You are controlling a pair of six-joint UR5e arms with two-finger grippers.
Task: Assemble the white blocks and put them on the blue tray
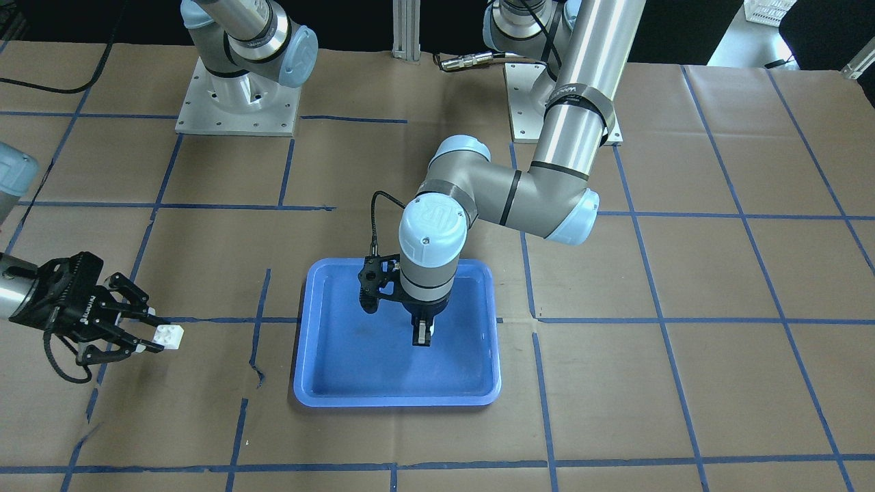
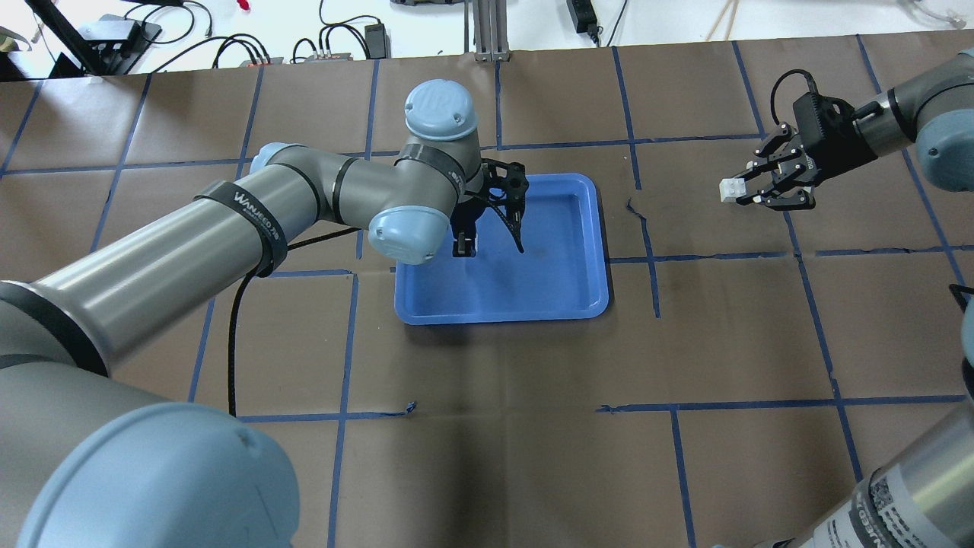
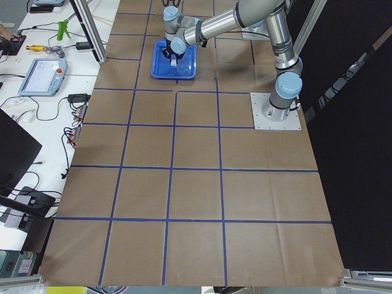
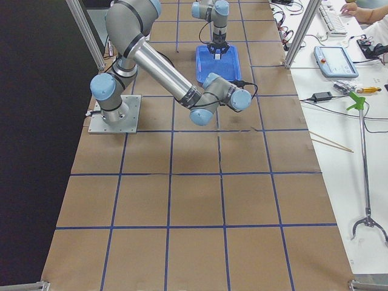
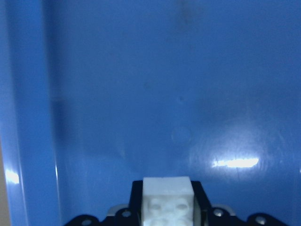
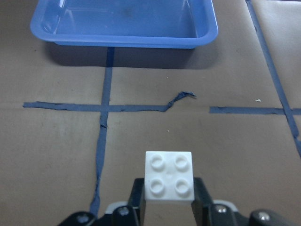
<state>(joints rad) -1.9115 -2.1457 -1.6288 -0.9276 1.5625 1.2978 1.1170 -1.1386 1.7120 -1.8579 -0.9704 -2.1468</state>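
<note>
The blue tray (image 1: 321, 383) lies at mid-table; it also shows in the overhead view (image 2: 578, 289). My left gripper (image 1: 423, 338) points straight down over the tray's inside and is shut on a white block (image 5: 167, 197). The left wrist view shows this block above the bare tray floor (image 5: 141, 70). My right gripper (image 2: 742, 190) hangs above the table well off to the tray's side and is shut on the other white block (image 2: 729, 190). That block's four studs face the camera in the right wrist view (image 6: 169, 175). The two blocks are far apart.
Brown paper with a blue tape grid covers the table (image 2: 533, 426). The two arm bases (image 1: 236, 102) stand on metal plates at the robot's side. A torn strip of tape (image 6: 178, 99) lies between the right gripper and the tray. A desk with tools (image 4: 339, 60) stands along one side of the table.
</note>
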